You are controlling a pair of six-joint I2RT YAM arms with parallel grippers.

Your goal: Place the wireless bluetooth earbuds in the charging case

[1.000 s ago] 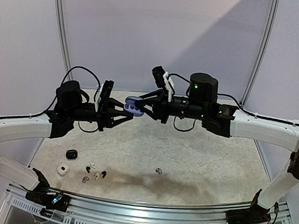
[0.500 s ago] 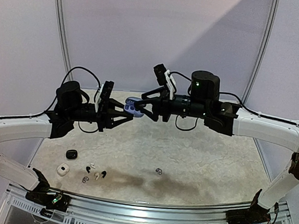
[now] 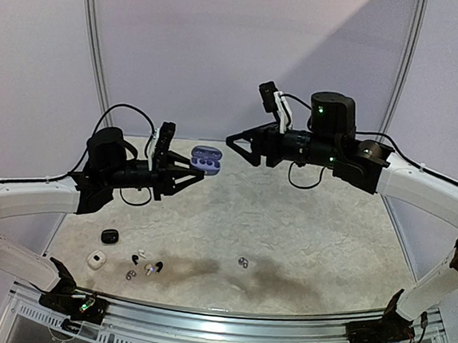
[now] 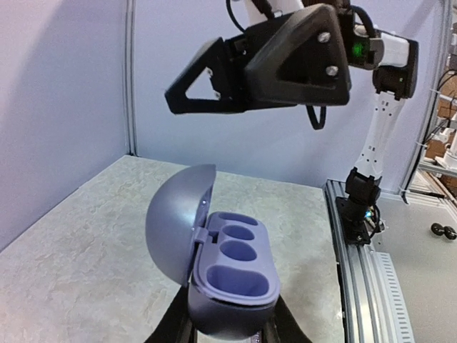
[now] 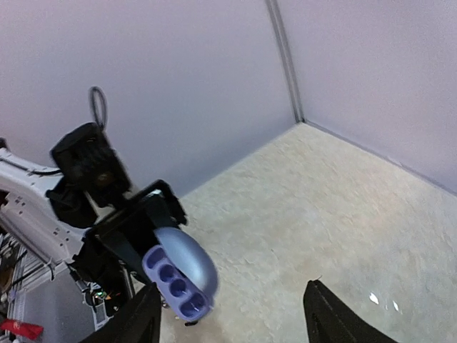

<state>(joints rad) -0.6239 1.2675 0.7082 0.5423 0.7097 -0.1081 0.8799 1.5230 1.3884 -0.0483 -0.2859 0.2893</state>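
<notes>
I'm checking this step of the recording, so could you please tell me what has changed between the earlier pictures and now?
The right hand came away from the lavender charging case, drawing back rightward and slightly up, jaws now open. The left hand stays shut on the open case above the table. The loose earbuds on the table have not moved.

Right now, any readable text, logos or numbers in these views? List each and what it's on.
No readable text, logo or number in any view.
charging case, open in the left gripper: plain lavender, no marking visible.
right gripper: plain black, no label visible.
earbuds and small black case: too small to tell.
</notes>
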